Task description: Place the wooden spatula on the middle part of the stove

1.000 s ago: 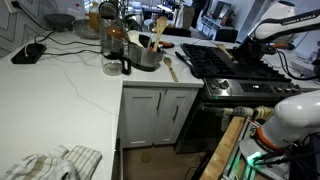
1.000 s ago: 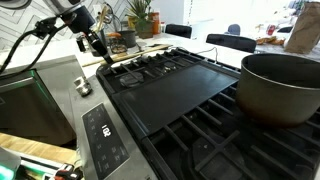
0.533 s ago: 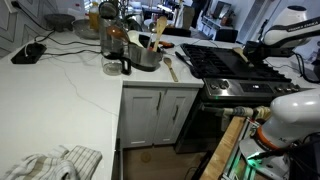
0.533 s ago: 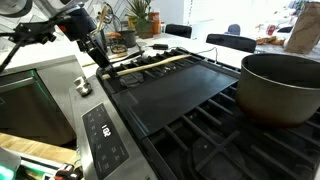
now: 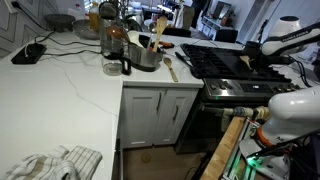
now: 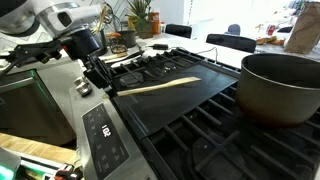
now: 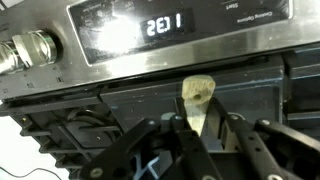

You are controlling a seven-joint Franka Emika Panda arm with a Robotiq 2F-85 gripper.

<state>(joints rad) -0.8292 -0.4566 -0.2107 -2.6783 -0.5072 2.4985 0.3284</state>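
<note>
The fingers [image 7: 140, 150] grip the pale, flat wooden spatula [image 6: 160, 86] by its handle. Its blade reaches over the smooth black middle of the stove [image 6: 190, 108].

Bright light comes from the window [image 6: 215, 15] at the back. The steel panel [image 7: 105, 35] has white glare. Everything looks blurry.

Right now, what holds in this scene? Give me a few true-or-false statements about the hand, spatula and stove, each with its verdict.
1. The hand grips the spatula. True.
2. The spatula is over the flat middle plate of the stove. True.
3. The pot lies tipped on its side. False: it stands upright on the stove.
4. The oven display is dark. False: its digits are lit.
</note>
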